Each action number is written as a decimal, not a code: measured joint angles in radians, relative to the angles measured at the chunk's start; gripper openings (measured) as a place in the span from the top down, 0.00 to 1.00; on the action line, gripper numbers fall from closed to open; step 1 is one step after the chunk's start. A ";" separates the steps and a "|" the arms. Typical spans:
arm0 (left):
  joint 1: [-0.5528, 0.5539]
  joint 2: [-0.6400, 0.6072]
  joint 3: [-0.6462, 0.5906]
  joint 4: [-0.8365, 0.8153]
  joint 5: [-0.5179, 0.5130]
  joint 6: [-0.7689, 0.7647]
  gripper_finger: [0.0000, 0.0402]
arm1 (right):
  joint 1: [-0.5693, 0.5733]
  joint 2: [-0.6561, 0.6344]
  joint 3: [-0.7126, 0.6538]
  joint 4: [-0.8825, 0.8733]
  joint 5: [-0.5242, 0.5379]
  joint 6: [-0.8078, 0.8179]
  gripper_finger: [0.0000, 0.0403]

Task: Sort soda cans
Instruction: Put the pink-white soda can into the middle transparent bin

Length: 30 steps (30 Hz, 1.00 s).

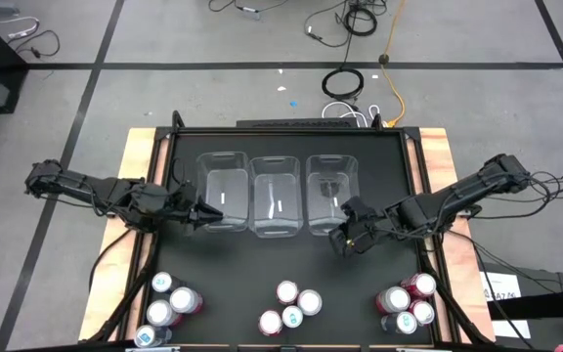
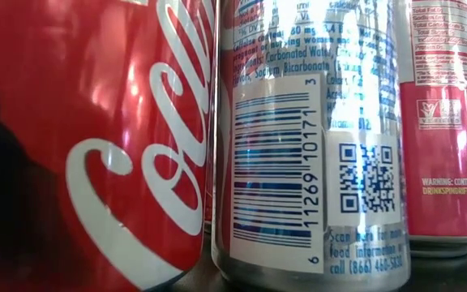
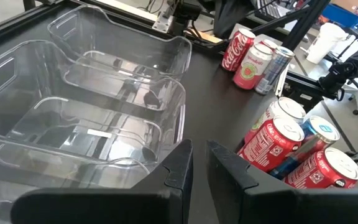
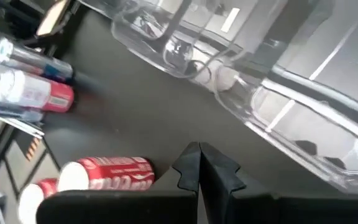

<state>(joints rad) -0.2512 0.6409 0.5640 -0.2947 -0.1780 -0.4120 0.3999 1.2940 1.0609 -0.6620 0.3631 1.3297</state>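
Observation:
Soda cans stand upright on their bases in three groups along the black table's near edge: left [image 1: 169, 303], middle [image 1: 291, 305] and right [image 1: 406, 300]. The bodies are red, pink-and-white or blue, with silver tops. The low view is filled by a red can [image 2: 96, 138], a can with a barcode [image 2: 306, 146] and a pink can [image 2: 444, 122]. My left gripper [image 1: 208, 210] [image 3: 199, 168] hangs slightly open above the left bin's near side. My right gripper [image 1: 343, 240] [image 4: 201, 163] hangs shut by the right bin's near corner. Neither holds anything.
Three clear plastic bins stand side by side at the table's middle: left [image 1: 223, 191], middle [image 1: 279, 196], right [image 1: 332, 191]. Wooden rails [image 1: 137, 176] run along the table's left and right edges. Bare black top [image 1: 281, 256] lies between the bins and the cans.

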 joint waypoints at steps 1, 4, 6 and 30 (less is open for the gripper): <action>0.000 0.000 0.000 0.000 0.000 0.000 0.87 | 0.004 0.011 0.020 -0.021 0.001 0.012 1.00; 0.000 0.000 0.000 -0.001 0.000 0.000 0.87 | 0.014 0.060 0.105 -0.135 0.000 0.050 1.00; 0.000 0.000 0.000 -0.001 0.000 0.000 0.87 | 0.020 0.097 0.173 -0.245 -0.008 0.087 1.00; 0.000 0.000 0.000 -0.002 0.000 0.000 0.87 | 0.328 0.103 0.334 -0.824 -0.108 0.498 1.00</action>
<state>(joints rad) -0.2512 0.6411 0.5640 -0.2966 -0.1776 -0.4122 0.7278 1.3973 1.3945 -1.4858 0.2554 1.8282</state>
